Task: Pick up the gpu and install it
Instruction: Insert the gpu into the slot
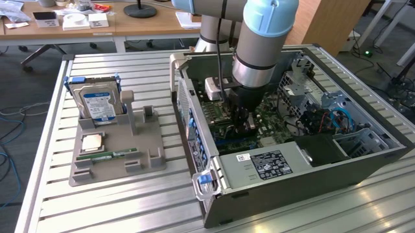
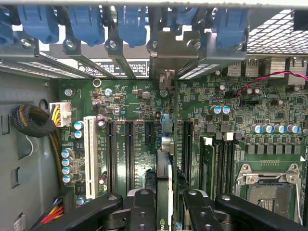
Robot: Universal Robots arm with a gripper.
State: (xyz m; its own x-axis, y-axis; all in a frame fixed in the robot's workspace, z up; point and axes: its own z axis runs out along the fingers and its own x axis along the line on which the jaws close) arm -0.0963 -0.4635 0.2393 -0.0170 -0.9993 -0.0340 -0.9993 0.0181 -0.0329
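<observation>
Your gripper [image 1: 245, 124] is down inside the open computer case [image 1: 324, 160], low over the green motherboard [image 2: 134, 101]. In the wrist view the two black fingers [image 2: 143, 211] are clamped on the gpu [image 2: 163, 185], which you see edge-on as a thin card standing upright between them, one finger pressed to each face. The card's lower edge sits right at the board, in line with the expansion slots [image 2: 129, 154]; whether it is fully seated there you cannot tell.

Just beyond the fingers, straight ahead along the card, is the case's rear wall with its row of blue slot latches [image 2: 86, 21] and the metal slot covers below them. To one side of the fingers lie the long black slots and a white slot [image 2: 89, 156]; to the other side are the RAM slots and the empty processor socket [image 2: 267, 185].

Well away from the fingers, outside the case toward the exterior view's left, a grey parts holder [image 1: 116, 155] rests on the slatted bench [image 1: 129, 208]. It carries a blue-labelled hard drive [image 1: 98, 103] standing upright, a processor chip [image 1: 91, 141] lying flat, and a green RAM stick [image 1: 107, 155].
</observation>
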